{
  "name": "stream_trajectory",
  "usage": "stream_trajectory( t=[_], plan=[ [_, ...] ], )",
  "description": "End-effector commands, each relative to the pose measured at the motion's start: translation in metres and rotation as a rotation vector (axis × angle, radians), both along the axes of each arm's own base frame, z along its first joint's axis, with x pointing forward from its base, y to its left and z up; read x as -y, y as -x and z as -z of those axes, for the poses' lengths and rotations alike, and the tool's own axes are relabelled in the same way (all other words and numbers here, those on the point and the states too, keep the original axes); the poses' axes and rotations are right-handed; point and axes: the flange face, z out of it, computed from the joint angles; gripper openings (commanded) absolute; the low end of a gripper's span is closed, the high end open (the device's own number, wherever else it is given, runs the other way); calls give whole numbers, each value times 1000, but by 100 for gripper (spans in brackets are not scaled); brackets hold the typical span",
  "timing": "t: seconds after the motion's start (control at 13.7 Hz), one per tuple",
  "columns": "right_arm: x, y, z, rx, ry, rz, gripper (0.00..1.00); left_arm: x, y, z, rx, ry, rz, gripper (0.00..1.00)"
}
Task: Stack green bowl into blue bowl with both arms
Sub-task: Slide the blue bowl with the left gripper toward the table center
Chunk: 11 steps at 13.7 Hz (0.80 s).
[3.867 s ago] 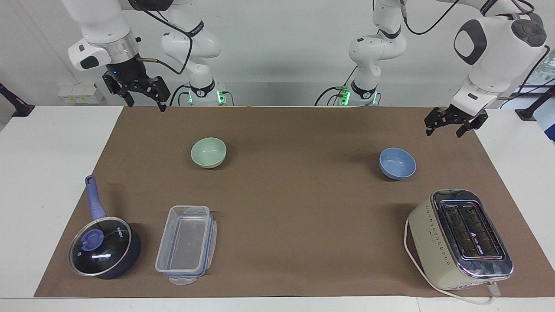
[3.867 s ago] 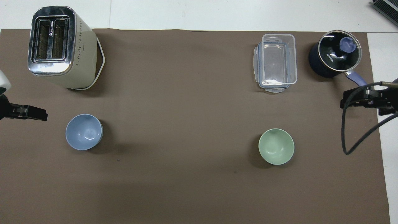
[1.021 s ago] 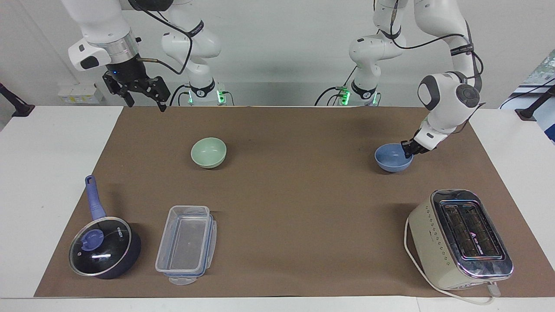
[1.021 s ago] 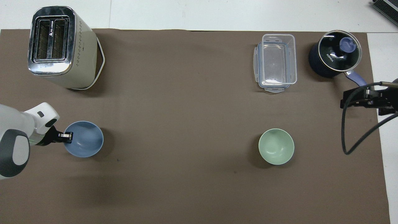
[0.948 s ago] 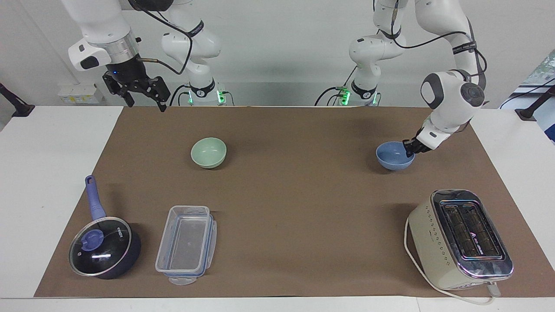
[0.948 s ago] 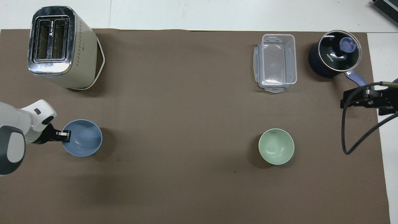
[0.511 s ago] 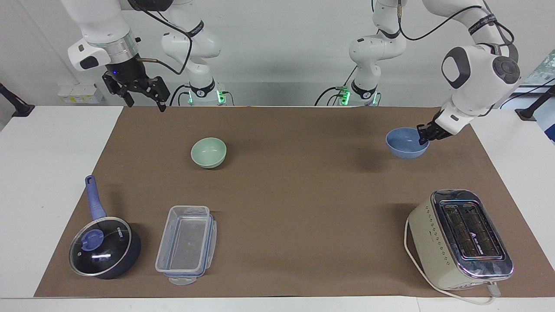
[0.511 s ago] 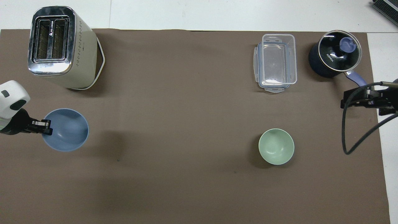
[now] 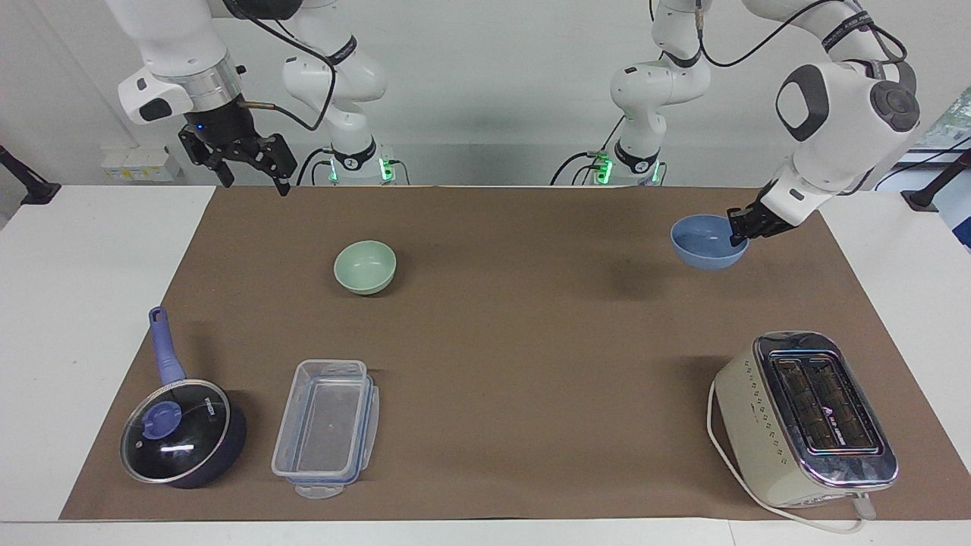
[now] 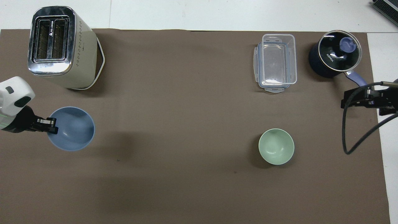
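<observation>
Green bowl [image 9: 365, 267] sits upright on the brown mat [image 9: 493, 341] that covers my bench [image 9: 83, 303], toward my right arm's end, with nothing touching it. The blue bowl [image 9: 707, 243] is off the mat, raised in the air at my left arm's end, with its shadow on the mat below it. My left tool [image 9: 737, 231] is clamped on the rim of the blue bowl, one finger inside the bowl and one outside, at the side of the rim toward the bench end. In the overhead view the left tool [image 10: 51, 126] meets the blue bowl [image 10: 73, 129] at its rim, and the bowl hangs level with its opening upward. My right tool [image 9: 254, 171] hangs over the mat's side edge at my right arm's end, and its fingers stand spread apart with nothing between them; this arm waits. The toaster [image 9: 808, 417] stands at my left arm's end, farther from me than the blue bowl. A clear plastic container [image 9: 326, 425] and a lidded saucepan [image 9: 178, 432] with a blue handle rest side by side, farther from me than the green bowl, with the saucepan closer to the bench end. The two bowls are well apart.
</observation>
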Motion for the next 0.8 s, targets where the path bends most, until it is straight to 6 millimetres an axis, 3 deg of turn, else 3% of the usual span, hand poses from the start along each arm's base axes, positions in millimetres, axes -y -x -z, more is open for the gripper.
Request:
stream_trajectory(
  t=[0.0,0.44,0.73],
  plan=[
    [4,6,0,2,0,-13,100,24,5,-2,-22,19,-22,0],
    [5,6,1,1,0,-12,100,154,32,24,-29,63,-87,0],
    [6,7,1,-1,0,-9,100,222,68,76,-45,111,-81,0]
  ],
)
